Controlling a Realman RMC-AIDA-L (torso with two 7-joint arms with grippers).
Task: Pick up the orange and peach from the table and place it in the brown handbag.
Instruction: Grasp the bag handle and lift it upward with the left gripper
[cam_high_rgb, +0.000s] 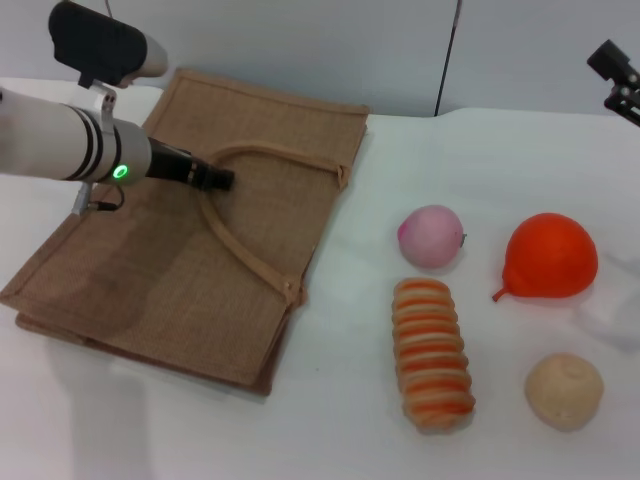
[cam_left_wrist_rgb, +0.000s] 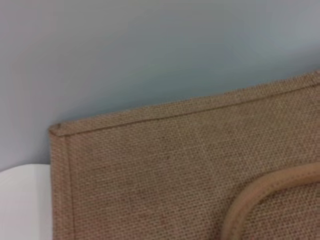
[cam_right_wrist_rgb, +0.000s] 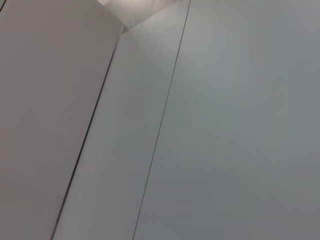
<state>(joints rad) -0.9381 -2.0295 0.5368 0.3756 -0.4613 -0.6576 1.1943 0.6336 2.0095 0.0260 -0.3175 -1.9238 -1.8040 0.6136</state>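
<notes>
Tan-brown woven burlap handbag (cam_high_rgb: 190, 260) lies flat on the white table (cam_high_rgb: 330, 430), looped handle (cam_high_rgb: 240, 250) on top. Left gripper (cam_high_rgb: 222, 180) hovers over the handle; can't tell if fingers are apart. Right gripper (cam_high_rgb: 618, 75) sits at the far right edge, open. Pale pink peach (cam_high_rgb: 432, 236) sits beside the glossy orange (cam_high_rgb: 550, 256), both right of the bag. Ridged beige-orange striped roll (cam_high_rgb: 432, 354) and matte beige ball (cam_high_rgb: 564, 390) lie nearer.

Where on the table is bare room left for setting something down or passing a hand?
Free: the strip between the brown handbag and the striped roll, and the near table edge. Crowded: the peach, orange and beige ball. The left gripper is at the bag handle.
</notes>
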